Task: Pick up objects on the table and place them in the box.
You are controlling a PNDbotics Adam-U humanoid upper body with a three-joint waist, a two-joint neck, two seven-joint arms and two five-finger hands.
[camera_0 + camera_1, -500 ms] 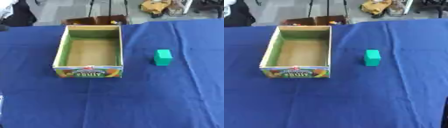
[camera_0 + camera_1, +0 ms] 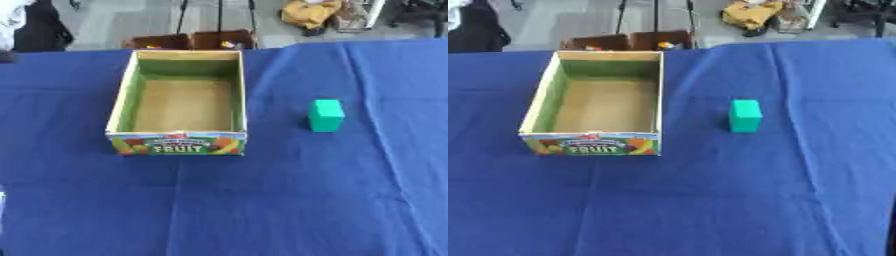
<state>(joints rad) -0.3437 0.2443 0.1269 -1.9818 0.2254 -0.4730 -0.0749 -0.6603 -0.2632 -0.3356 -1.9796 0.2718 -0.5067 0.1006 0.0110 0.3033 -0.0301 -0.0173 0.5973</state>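
Observation:
A green block (image 2: 325, 115) stands upright on the blue tablecloth (image 2: 289, 200), to the right of an open cardboard box (image 2: 182, 143) with "FRUIT" printed on its front wall. The box's green-lined inside holds nothing that I can see. A gap of cloth separates the block from the box's right wall. Neither of my hands shows in either eye view.
Beyond the table's far edge stand brown boxes (image 2: 194, 40) and a yellow object (image 2: 313, 14) on the floor. Blue cloth spreads wide in front of the fruit box and around the block.

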